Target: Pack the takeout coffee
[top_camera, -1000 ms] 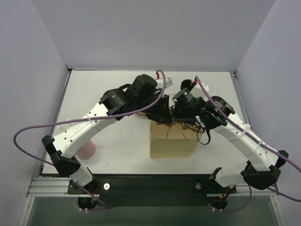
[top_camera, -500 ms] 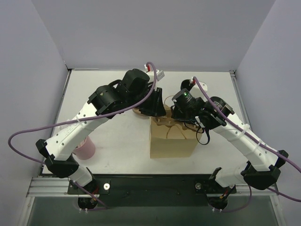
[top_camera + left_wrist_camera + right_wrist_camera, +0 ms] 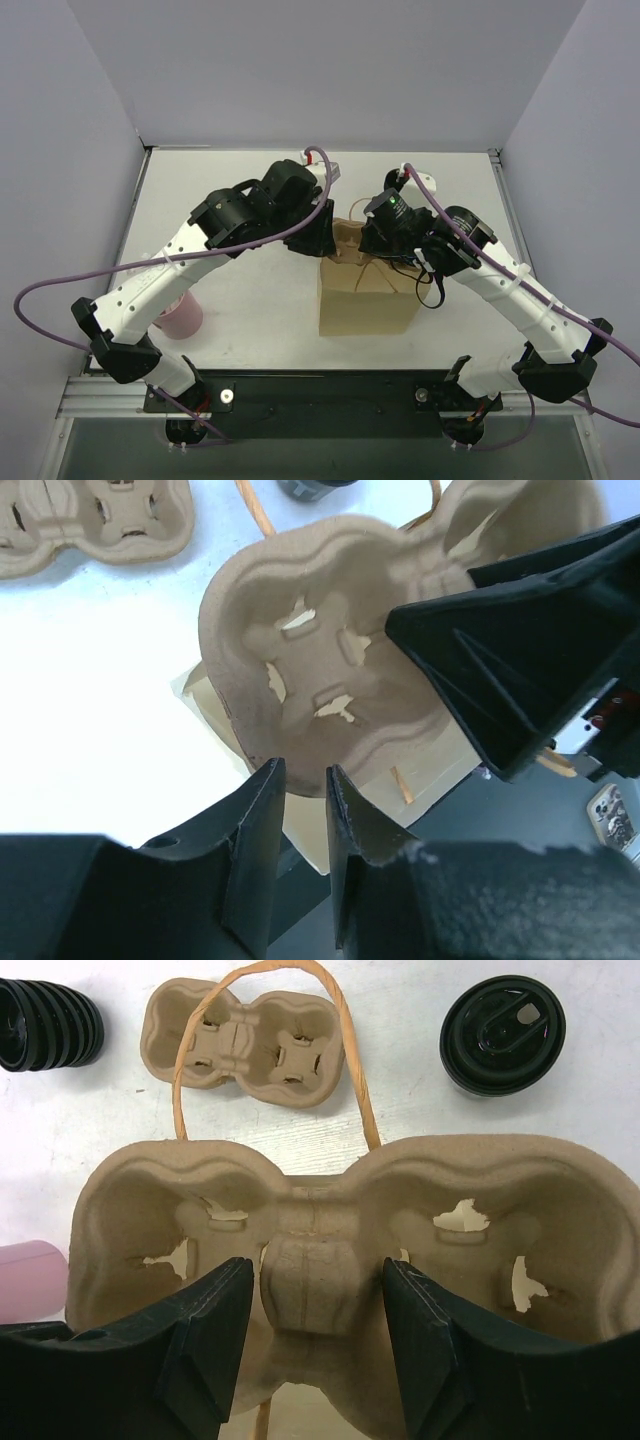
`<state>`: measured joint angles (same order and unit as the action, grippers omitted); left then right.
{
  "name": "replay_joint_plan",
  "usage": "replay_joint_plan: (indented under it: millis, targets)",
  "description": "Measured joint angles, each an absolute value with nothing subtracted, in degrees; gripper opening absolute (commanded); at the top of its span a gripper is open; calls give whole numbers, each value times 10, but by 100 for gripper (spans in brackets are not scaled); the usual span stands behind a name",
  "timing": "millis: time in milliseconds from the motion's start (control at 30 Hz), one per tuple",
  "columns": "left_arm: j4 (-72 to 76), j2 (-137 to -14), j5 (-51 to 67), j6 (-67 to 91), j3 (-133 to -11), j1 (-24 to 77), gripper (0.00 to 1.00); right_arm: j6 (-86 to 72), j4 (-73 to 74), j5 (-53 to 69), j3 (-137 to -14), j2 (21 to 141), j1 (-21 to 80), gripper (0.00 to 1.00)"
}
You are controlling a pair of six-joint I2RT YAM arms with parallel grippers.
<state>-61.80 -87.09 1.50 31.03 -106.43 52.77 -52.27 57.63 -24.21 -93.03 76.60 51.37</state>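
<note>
The takeout coffee (image 3: 503,1035), a small black lidded cup, stands on the table beyond the bag; its edge also shows in the left wrist view (image 3: 312,488). It is partly hidden in the top view. A brown two-well pulp carrier (image 3: 470,1220) hangs over the open brown paper bag (image 3: 365,300). My right gripper (image 3: 318,1280) is shut on the carrier's middle post. My left gripper (image 3: 305,780) has its fingers a little apart at the rim of one well (image 3: 320,660), with nothing between them. In the top view both grippers, left (image 3: 320,235) and right (image 3: 372,240), flank the carrier (image 3: 347,235).
A second pulp carrier (image 3: 248,1045) lies on the table behind the bag, with a stack of black lids (image 3: 48,1023) to its left. The bag's orange handle (image 3: 340,1020) arches up over the carrier. A pink cup (image 3: 183,315) stands near the left arm.
The left arm has swung left and back, so its gripper is now beside the carrier's left end. The carrier shows more in the top view. The right arm has shifted only slightly.
</note>
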Motion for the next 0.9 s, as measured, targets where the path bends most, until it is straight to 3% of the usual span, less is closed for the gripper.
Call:
replay_joint_plan:
  millis: [167, 467, 767, 900]
  targets:
    - [-617, -871, 13, 307, -1051, 528, 33, -522, 576, -245, -930, 766, 515, 49]
    - [-615, -870, 13, 307, -1041, 528, 34, -509, 575, -271, -930, 766, 526, 27]
    - [-629, -865, -8, 307, -1063, 524, 38, -481, 568, -286, -943, 764, 539, 25]
    - [-636, -852, -20, 306, -1063, 508, 45, -461, 560, -297, -943, 750, 543, 25]
